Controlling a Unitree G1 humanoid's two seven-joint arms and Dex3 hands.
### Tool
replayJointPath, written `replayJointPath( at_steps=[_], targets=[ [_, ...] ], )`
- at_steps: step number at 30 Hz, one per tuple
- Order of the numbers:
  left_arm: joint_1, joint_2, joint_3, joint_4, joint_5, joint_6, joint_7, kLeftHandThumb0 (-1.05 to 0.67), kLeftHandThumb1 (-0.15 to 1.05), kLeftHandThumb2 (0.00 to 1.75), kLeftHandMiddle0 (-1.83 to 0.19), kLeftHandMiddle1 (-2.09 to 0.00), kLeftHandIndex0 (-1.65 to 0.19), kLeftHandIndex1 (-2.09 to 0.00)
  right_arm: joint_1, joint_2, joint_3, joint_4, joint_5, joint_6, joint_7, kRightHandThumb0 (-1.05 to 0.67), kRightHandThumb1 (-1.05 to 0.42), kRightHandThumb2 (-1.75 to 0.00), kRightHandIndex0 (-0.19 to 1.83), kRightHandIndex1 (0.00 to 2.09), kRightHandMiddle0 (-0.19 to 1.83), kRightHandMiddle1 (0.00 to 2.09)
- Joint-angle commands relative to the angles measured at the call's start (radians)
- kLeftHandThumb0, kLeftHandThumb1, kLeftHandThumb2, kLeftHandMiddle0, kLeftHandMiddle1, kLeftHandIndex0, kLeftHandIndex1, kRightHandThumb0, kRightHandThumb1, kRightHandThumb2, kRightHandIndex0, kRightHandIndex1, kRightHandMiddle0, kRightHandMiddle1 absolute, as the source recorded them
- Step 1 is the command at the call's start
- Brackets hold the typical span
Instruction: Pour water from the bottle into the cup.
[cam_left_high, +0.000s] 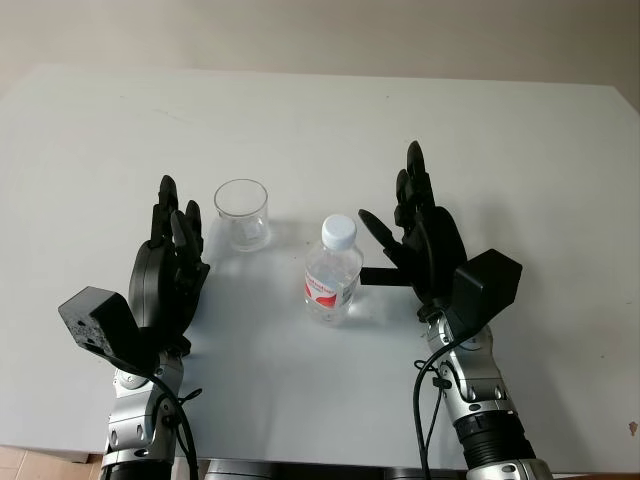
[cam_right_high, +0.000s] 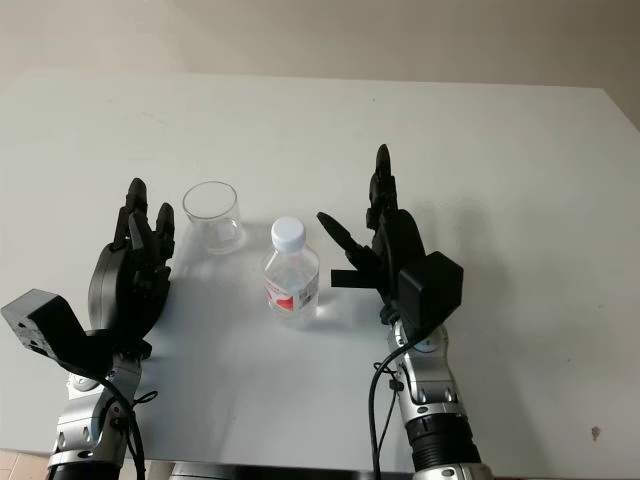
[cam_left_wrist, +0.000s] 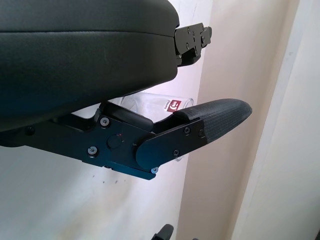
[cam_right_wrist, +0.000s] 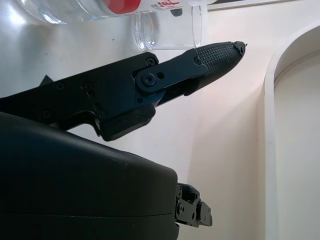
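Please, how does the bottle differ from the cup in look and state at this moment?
The bottle carries a white cap and a red and white label; the cup has a smaller label and an open mouth. The bottle is narrow at the top, the cup wide at its rim. The bottle stands beside the open right hand, the cup nearer the open left hand. Both are clear, upright on the white table, and touched by neither hand.

The desk (cam_left_high: 330, 130) is plain white, and both the left robot hand (cam_left_high: 168, 268) and the right robot hand (cam_left_high: 420, 235) are matte black on silver-grey metal forearms with black cables. The bottle (cam_left_high: 333, 272) is clear plastic with a white cap and a white label marked in red. The cup (cam_left_high: 242, 213) is colourless and see-through.
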Motion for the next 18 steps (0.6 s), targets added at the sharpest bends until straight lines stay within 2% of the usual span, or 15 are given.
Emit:
replayJointPath(
  at_steps=[1,12,18],
  targets=[
    [0.019,0.008,-0.003,-0.027,0.002,0.005,-0.005,-0.76,1.05,0.80,0.11,-0.05,0.19,-0.05,0.020,0.001,0.000,-0.031,0.003,0.008,0.003,-0.81,-1.00,-0.05,-0.19,0.00,-0.19,0.00],
    [0.003,0.004,-0.006,-0.013,0.015,0.015,0.008,-0.76,1.05,0.79,0.09,-0.06,0.17,-0.06,0.025,-0.017,-0.006,0.004,0.014,-0.023,0.055,-0.81,-0.99,-0.05,-0.19,0.00,-0.19,0.00],
    [-0.002,-0.001,-0.005,-0.002,0.015,0.005,0.011,-0.76,1.05,0.79,0.10,-0.05,0.17,-0.05,0.066,-0.086,-0.046,-0.060,0.076,-0.065,0.162,-0.83,-0.97,-0.04,-0.19,0.00,-0.19,0.00]
  ],
)
